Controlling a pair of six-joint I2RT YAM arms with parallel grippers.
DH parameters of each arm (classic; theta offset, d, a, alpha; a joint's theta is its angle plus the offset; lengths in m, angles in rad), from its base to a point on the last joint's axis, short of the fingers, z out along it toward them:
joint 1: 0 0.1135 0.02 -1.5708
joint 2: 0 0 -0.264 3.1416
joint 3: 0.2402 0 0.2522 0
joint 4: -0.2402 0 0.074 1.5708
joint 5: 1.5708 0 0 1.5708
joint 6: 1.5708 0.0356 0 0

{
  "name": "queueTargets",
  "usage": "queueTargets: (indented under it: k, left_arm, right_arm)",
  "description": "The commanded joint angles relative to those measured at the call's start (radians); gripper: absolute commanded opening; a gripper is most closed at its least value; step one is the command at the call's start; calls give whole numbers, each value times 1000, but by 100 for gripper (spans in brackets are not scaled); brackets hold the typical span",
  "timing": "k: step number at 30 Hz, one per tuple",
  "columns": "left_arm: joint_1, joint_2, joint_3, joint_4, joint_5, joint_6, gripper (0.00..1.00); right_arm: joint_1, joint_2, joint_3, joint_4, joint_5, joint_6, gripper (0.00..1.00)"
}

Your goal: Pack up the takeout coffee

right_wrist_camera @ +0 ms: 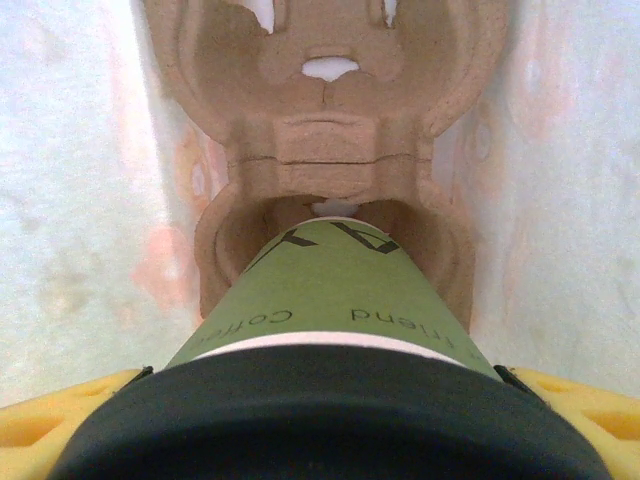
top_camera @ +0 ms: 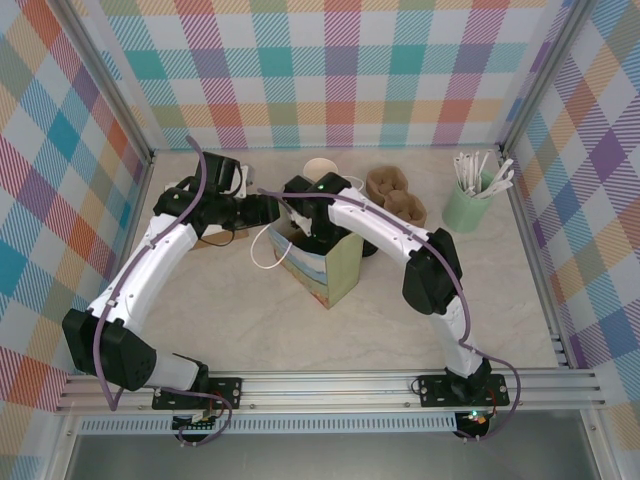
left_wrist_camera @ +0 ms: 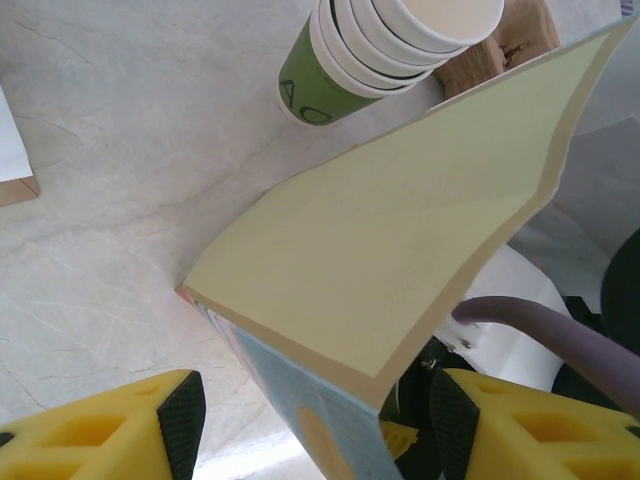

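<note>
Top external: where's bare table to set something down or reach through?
Free: table between paper bag and the arm bases; also the patch right of the right arm, nearer than the mint pot. Crowded: the far strip with cup stack and pulp carriers, and around the bag.

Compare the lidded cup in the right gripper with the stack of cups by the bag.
The lidded cup is one cup under a black lid; the stack of cups is several nested, open-topped. The lidded cup is held by the right gripper inside the paper bag, its base at a pulp carrier well; the stack of cups stands on the table outside it. Both have green walls and pale rims.
</note>
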Motion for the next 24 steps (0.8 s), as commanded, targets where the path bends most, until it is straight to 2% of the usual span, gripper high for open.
queueTargets:
  k: [1,24]
  left_arm:
    - [3,8,25,-15,3,-6,63]
    - [3,11,27,-22,1,-4,64]
  right_arm:
    - [-4,-37,28,-23,8,-18,84]
    - [-6,-24,-86,70,15,-29,84]
